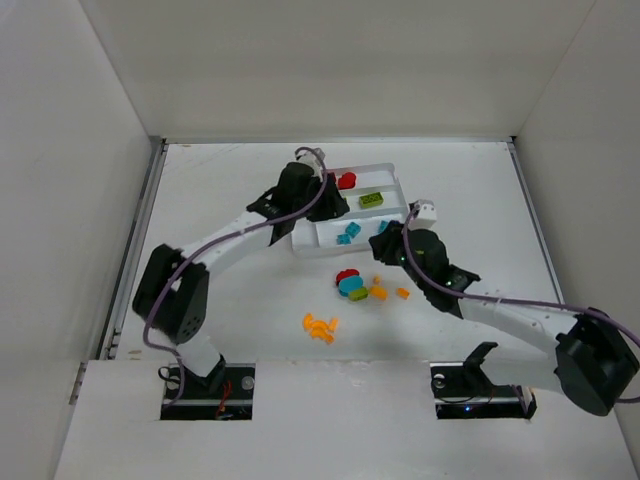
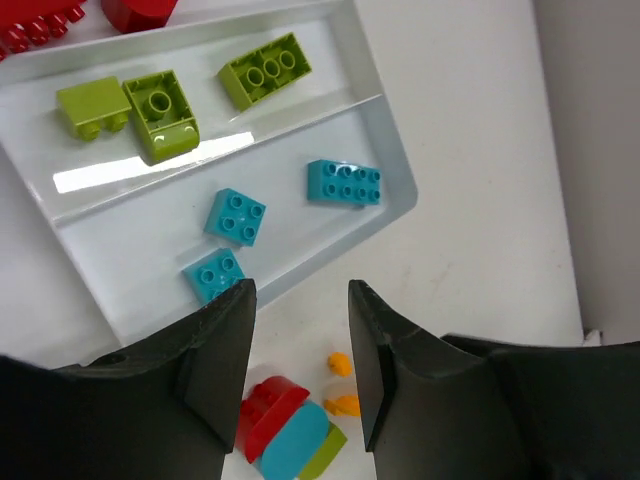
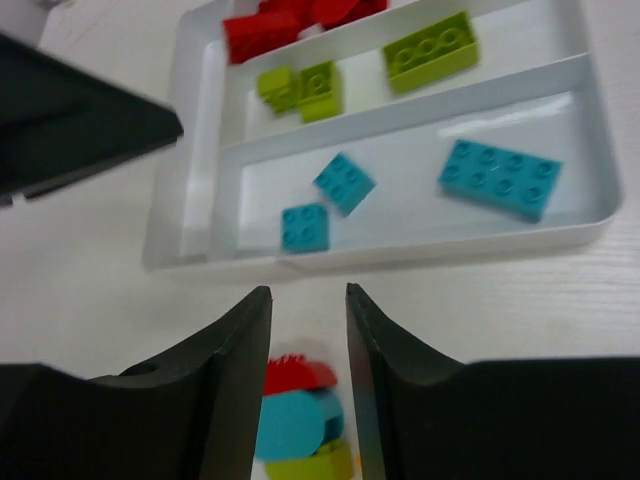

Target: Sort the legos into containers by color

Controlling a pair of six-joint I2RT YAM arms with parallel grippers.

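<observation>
The white tray (image 1: 398, 183) holds red bricks (image 1: 346, 181) in its far slot, lime green bricks (image 1: 371, 200) in the middle slot and teal bricks (image 1: 348, 233) in the near slot. On the table in front of it lies a joined red, teal and green stack (image 1: 351, 285). My left gripper (image 1: 333, 207) hangs open and empty above the tray's left part. My right gripper (image 1: 386, 241) is open and empty over the tray's near wall. In the left wrist view the fingers (image 2: 300, 290) frame the stack (image 2: 290, 430). In the right wrist view the fingers (image 3: 306, 292) also frame the stack (image 3: 300, 420).
Three small orange pieces (image 1: 378, 292) (image 1: 402, 293) lie right of the stack. A cluster of orange pieces (image 1: 320, 327) lies nearer the arm bases. White walls enclose the table on three sides. The tray's narrow side slot (image 3: 196, 150) holds nothing.
</observation>
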